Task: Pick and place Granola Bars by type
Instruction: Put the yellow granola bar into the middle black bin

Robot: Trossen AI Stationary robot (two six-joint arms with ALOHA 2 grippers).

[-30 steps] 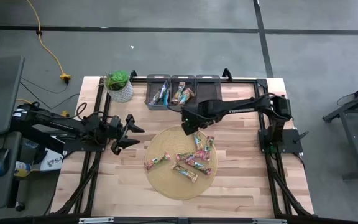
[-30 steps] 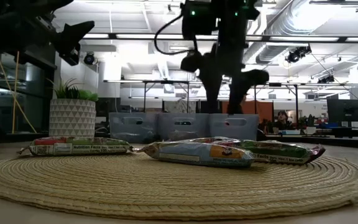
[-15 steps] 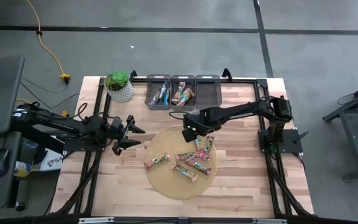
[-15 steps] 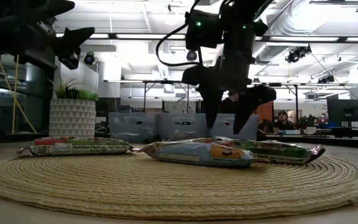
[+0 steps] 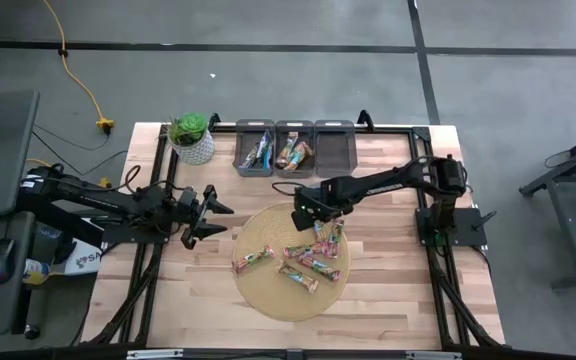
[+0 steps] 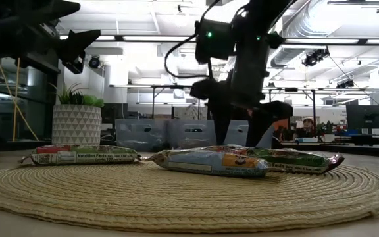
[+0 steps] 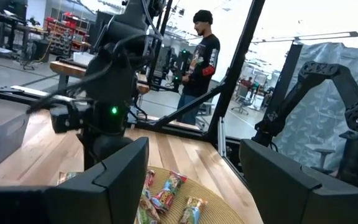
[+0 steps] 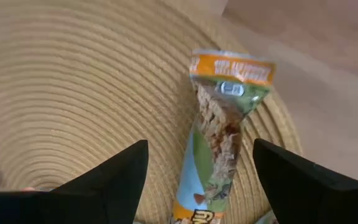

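Granola Bars (image 5: 311, 254) on mat's (image 5: 258, 292) right half | right claw (image 5: 313, 222) apart above | left claw (image 5: 206, 213) apart, off-mat

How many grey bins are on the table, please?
3, in a row at the table's far edge: the first bin, nearest the potted plant, holds bars; the middle bin holds bars too; the third bin looks empty.

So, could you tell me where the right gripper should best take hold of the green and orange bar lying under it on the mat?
Probably at the bar's middle, from straight above. It lies flat on the woven mat, and the right gripper's open fingers already straddle its narrow width, so closing across the two long edges should hold it.
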